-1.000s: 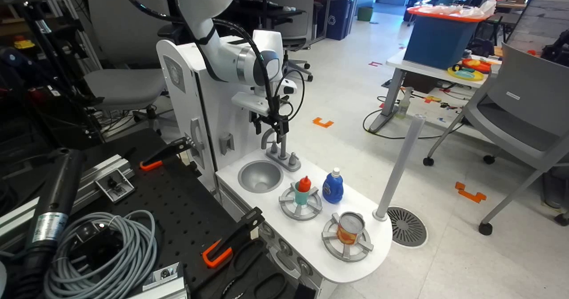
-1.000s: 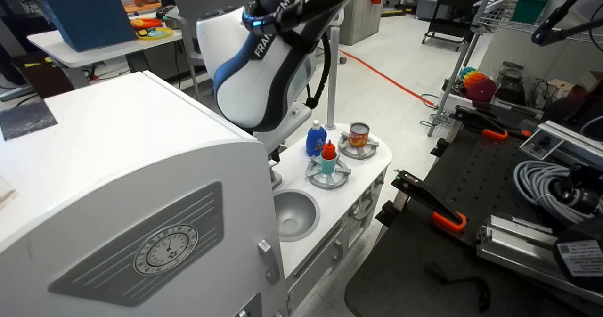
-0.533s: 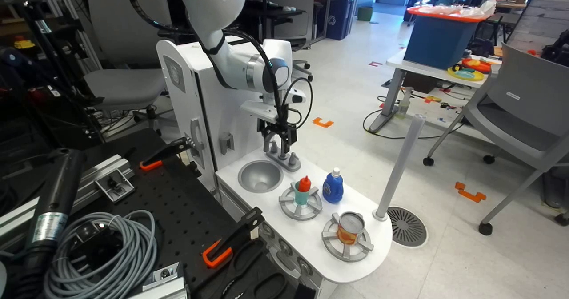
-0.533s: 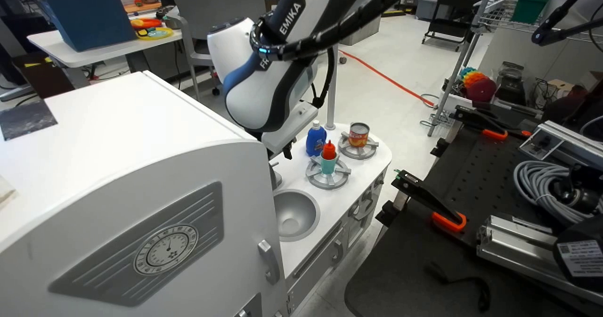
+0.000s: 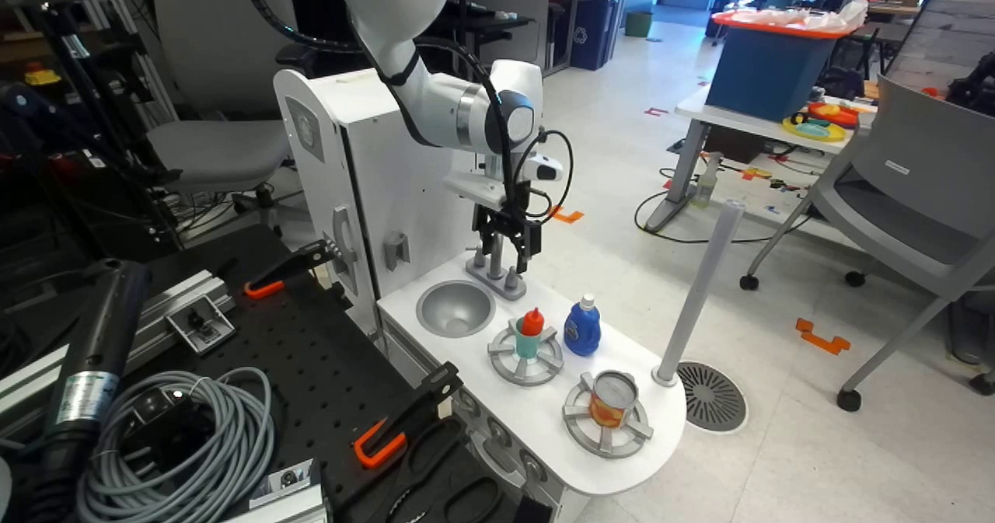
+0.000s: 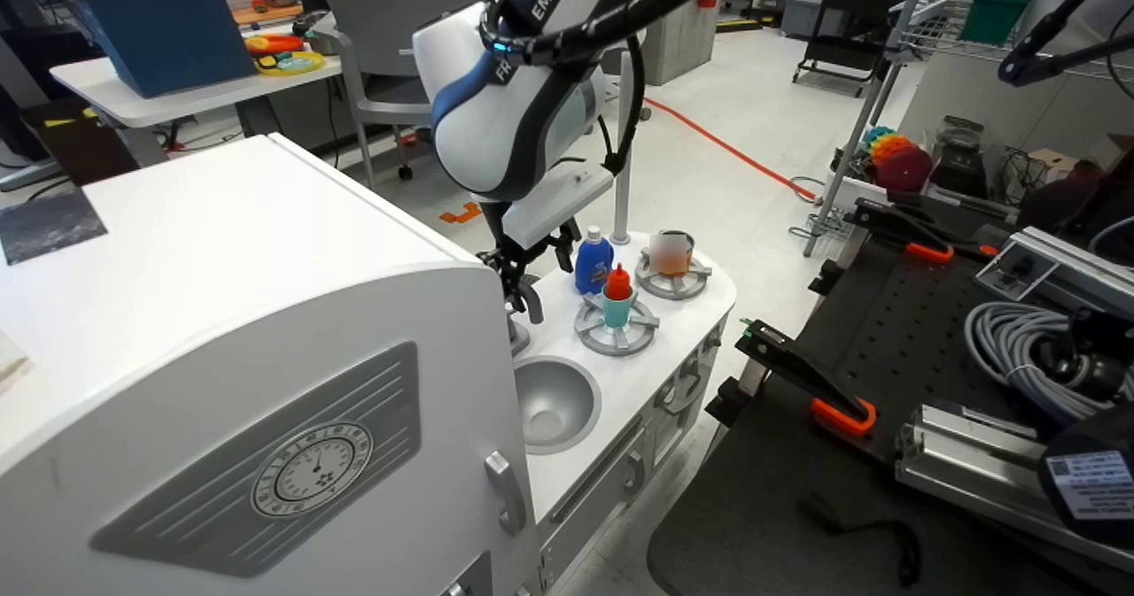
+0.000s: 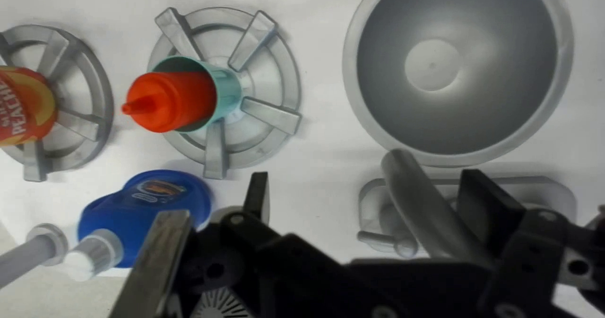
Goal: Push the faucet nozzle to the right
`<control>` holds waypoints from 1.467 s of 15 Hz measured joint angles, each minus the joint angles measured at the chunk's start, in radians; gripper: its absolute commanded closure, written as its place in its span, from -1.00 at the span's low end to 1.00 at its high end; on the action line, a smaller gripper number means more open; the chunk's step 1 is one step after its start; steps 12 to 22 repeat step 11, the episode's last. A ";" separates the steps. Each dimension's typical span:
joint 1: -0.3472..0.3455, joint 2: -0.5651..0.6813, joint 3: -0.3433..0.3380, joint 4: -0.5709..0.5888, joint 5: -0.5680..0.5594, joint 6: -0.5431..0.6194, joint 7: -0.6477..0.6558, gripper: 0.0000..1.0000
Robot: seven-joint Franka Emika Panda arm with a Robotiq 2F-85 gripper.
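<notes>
Black jaws spread wide, and we see nothing pinched in them! Through the gap, in the wrist view, runs the arched, silver-grey, metallic-looking faucet nozzle (image 7: pixel 427 211), close beside one jaw; whether they touch, we can't tell.

And there's the change: in both exterior views the white robot arm (image 5: pixel 443 111) has slid toward the round, grey, spoked burners (image 7: pixel 274 116), and the nozzle has swung that way too, its curved end now showing past the big white toy cabinet (image 6: pixel 266 233) in an exterior view, unseen there a moment ago. So the push looks to be working: we take the burner side as right, facing the round grey sink bowl (image 7: pixel 501 115) from the front, and we judge most of the swing done. Perhaps a touch more sideways travel, then a straight lift, since brushing backward could drag the nozzle home.

Farther out on the white bench (image 7: pixel 316 200), nothing seems to have budged. A white-capped blue plastic bottle (image 7: pixel 125 219) stands near the far jaw in our wrist view; we watch that one if the push runs on. One burner carries a red plastic squeeze bottle (image 7: pixel 165 98) in a teal cup (image 7: pixel 229 91); the other, the orange peach tin (image 7: pixel 28 105).
</notes>
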State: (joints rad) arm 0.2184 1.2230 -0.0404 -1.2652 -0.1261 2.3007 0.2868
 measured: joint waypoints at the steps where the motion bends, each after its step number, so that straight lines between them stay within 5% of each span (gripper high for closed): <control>1: -0.008 -0.006 -0.018 0.001 0.000 -0.010 0.019 -1.00; 6: -0.056 -0.039 -0.113 0.019 0.000 -0.110 0.078 -1.00; 11: -0.088 -0.129 -0.059 0.021 0.026 -0.356 0.011 -1.00; 22: -0.088 -0.129 -0.059 0.021 0.026 -0.356 0.011 -1.00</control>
